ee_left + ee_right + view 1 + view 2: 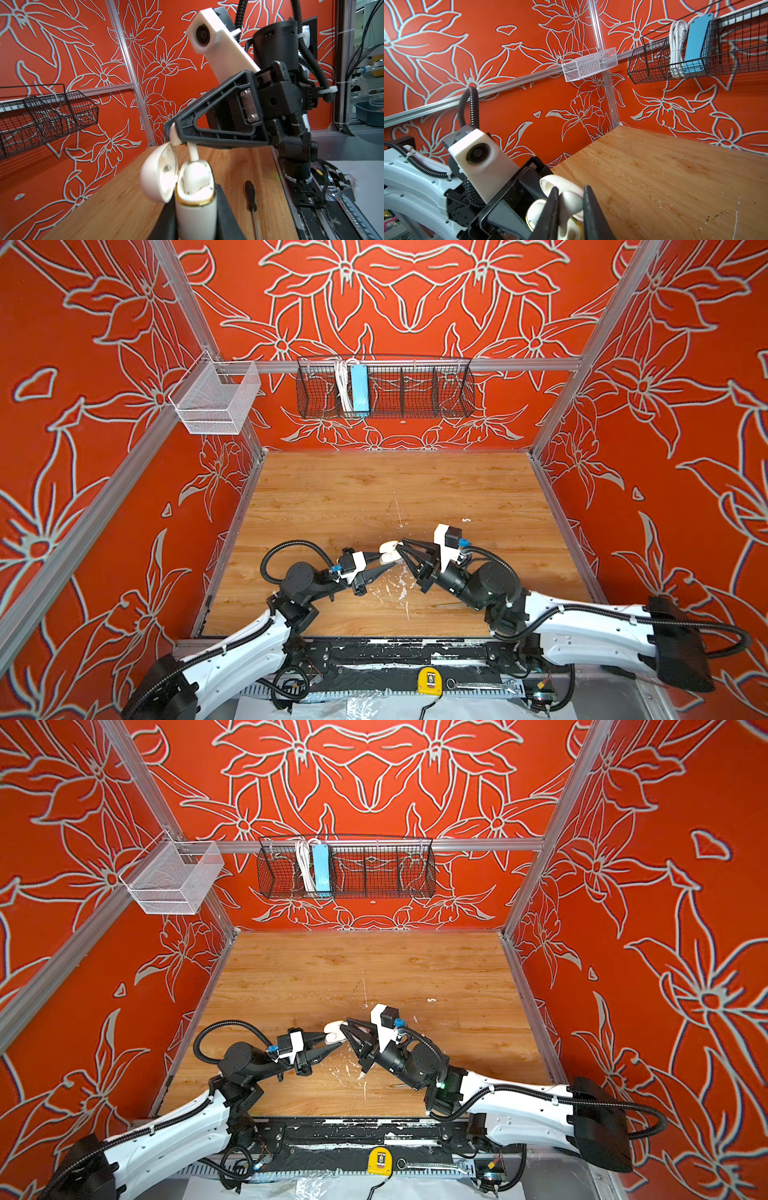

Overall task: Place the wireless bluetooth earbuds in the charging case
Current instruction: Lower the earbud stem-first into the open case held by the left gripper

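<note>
The walls (415,281) are red with big white flower drawings, and the floor of the work space is a light brown wooden table (374,489). In both top views the two black claws meet nose to nose in the middle of it.

The left claw (385,560) is squeezed tight around the small round white plastic charging case (195,214) and holds it upright. The lid (158,182) is swung back on its hinge, so the inside shows. The right claw (570,193) is pinched on a tiny white plastic earbud (569,204) with a short stem. In the left wrist view the stem (193,152) points down, with its end at the mouth of the charging case. Something white sits inside the case; I cannot tell if it is another earbud.

I think this is the putting-in step, and it looks nearly done for this earbud. Next the right claw needs to push gently straight down until the earbud sits in its hole, and then let go. The left claw must keep the case very steady. If the stem is tilted, it could jam on the rim or pop out. A black-handled screwdriver (250,195) lies on the table nearby, out of the way.
</note>
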Controlling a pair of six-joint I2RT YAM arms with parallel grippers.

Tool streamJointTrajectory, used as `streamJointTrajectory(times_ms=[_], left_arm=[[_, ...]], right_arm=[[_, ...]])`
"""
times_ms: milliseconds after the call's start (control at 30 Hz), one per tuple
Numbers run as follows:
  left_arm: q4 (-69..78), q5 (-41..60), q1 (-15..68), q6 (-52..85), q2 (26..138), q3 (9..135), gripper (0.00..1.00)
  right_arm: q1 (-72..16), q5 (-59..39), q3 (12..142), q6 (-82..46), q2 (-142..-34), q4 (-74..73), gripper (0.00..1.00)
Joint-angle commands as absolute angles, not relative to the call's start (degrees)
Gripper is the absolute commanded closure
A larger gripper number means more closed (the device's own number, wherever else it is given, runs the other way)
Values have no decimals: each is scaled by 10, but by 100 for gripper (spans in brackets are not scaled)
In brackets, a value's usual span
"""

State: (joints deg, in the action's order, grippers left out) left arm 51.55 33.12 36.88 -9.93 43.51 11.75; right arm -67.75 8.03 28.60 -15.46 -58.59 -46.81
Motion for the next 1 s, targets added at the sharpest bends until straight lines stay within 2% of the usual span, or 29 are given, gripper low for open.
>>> streamJointTrajectory(times_ms=[0,400,600,967], left_arm=[[537,348,376,-112,425,115,100],[514,309,386,-111,393,115,100],[498,265,388,-110,374,111,100],[489,246,390,-110,367,111,100]], right_arm=[[-682,97,273,-136,-588,-493,99],[-686,116,271,-86,-630,-531,99],[-688,123,274,-74,-636,-530,99],[-697,113,297,-68,-654,-510,98]])
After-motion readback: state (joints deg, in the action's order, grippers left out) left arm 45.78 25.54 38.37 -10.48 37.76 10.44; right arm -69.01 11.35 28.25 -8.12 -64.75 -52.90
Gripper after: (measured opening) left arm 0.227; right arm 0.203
